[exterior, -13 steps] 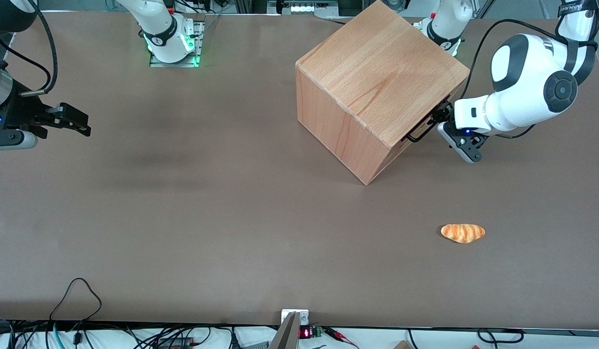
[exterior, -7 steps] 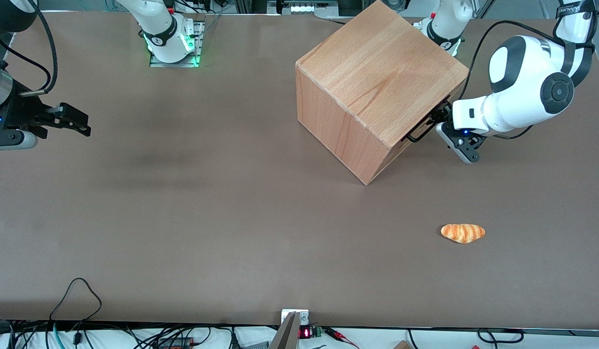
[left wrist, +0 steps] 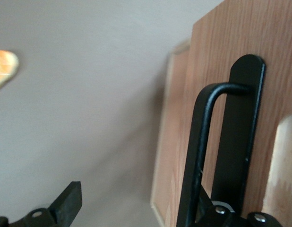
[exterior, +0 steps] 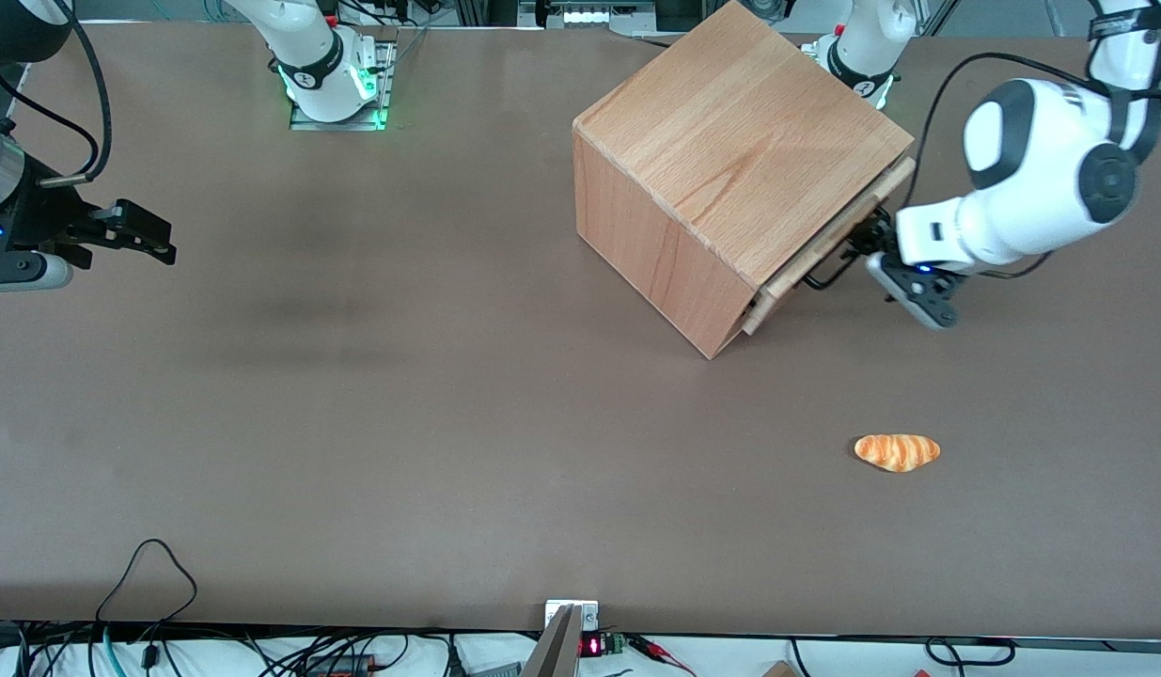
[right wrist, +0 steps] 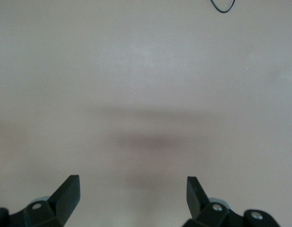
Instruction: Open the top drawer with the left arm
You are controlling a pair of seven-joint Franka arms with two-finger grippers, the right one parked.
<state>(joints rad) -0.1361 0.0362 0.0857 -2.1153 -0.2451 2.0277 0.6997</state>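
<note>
A wide, matte brown worktop (exterior: 373,404) is seen from the front, with cables (exterior: 148,574) trailing along the edge nearest the camera and a small display with red digits (exterior: 591,646) fixed there. At the edge farthest from the camera, a metal mounting plate lit green (exterior: 340,108) is visible under an arm base. A cube-shaped beech cabinet (exterior: 721,160) is set on the worktop, turned at an angle, toward the working arm's end. The top drawer (exterior: 829,249) is shown pulled a short way out of the cabinet front, its edge standing proud of the cabinet's face. A thin black handle (left wrist: 202,142) is fixed to the drawer front, and the hand (exterior: 871,246) of the left arm (exterior: 1031,188) is placed right at this handle, in front of the drawer. In the left wrist view one finger (left wrist: 68,203) is seen well apart from the handle while the other lies by it, so the hand is fully spread; the bar is not gripped. A small orange bread roll (exterior: 897,451) lies on the bare worktop nearer the camera than the cabinet, well apart from it.
</note>
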